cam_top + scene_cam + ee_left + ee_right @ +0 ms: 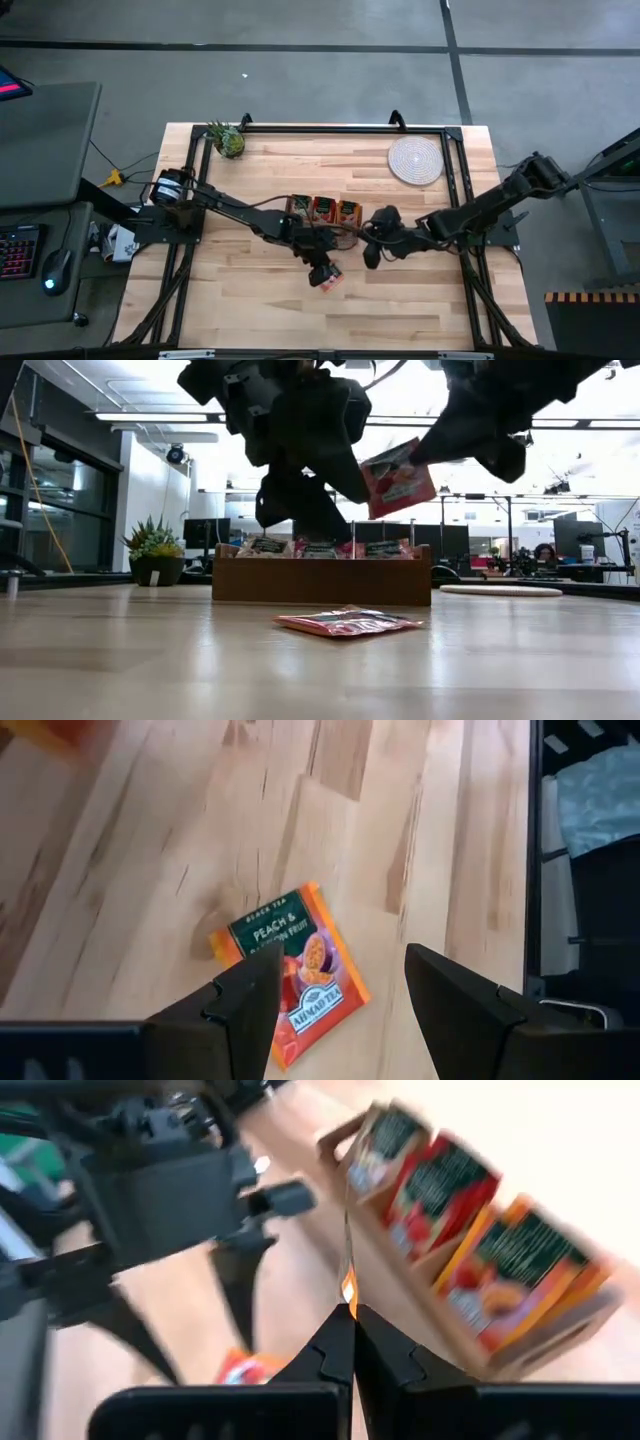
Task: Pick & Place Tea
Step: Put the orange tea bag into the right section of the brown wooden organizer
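Two arms meet near the middle of the wooden table [250, 300] in the high view. At the upper left of the tabletop stands a small potted plant [227, 139]. Right of it, at centre frame, the left gripper [322, 268] hangs above one tea sachet lying flat on the wood [291, 967]; its fingers [245, 1005] stand wide apart with nothing between them, and in the left wrist view the sachet shows in the gap below them. In the low view that sachet lies on the table in front of the wooden box [322, 580], apart from it. The box sits just below centre in the high view, its three compartments filled with upright sachets [440, 1195]. Just right of centre, the right gripper [351, 1342] is closed, pinching a second sachet held in the air [396, 478] by its edge; the low view shows it raised, tilted, above the box. At upper right lies the round woven mat [415, 160].
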